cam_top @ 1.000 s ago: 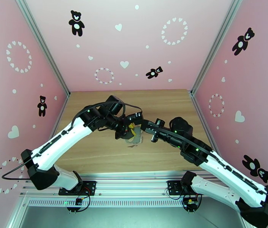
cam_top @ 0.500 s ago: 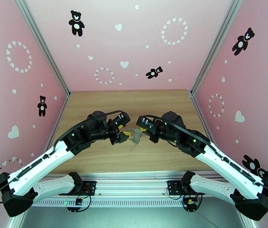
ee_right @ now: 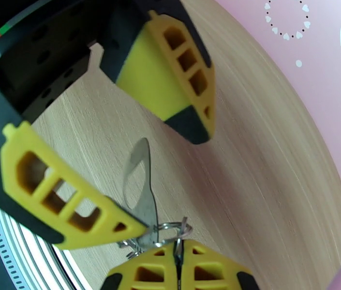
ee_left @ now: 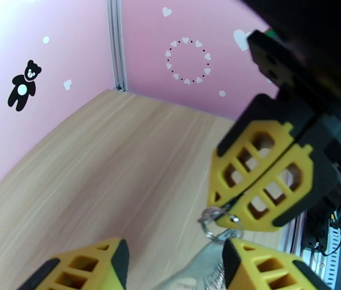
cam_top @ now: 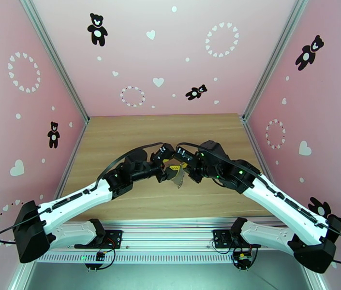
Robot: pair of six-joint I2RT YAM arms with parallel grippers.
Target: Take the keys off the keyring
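The keyring (ee_right: 139,182), a thin silvery oval loop, hangs in the air over mid-table between both grippers, and in the top view the keyring (cam_top: 177,178) is a small grey shape. My right gripper (ee_right: 179,251) is shut on the small ring cluster (ee_right: 170,232) at the loop's end. From the left wrist, the right gripper (ee_left: 218,214) pinches that ring cluster (ee_left: 212,222). My left gripper (ee_left: 172,257) stands open around the loop (ee_left: 201,271), which lies against one finger (ee_right: 64,204). I cannot make out the keys.
The wooden table (cam_top: 122,136) lies below, with pink walls on three sides. An aluminium rail (cam_top: 170,233) runs along the near edge by the arm bases. Both arms (cam_top: 83,201) (cam_top: 267,194) meet over the table's middle.
The two grippers have drawn closer together over mid-table. The left arm has swung back in from the left. The keyring stays hanging between them.
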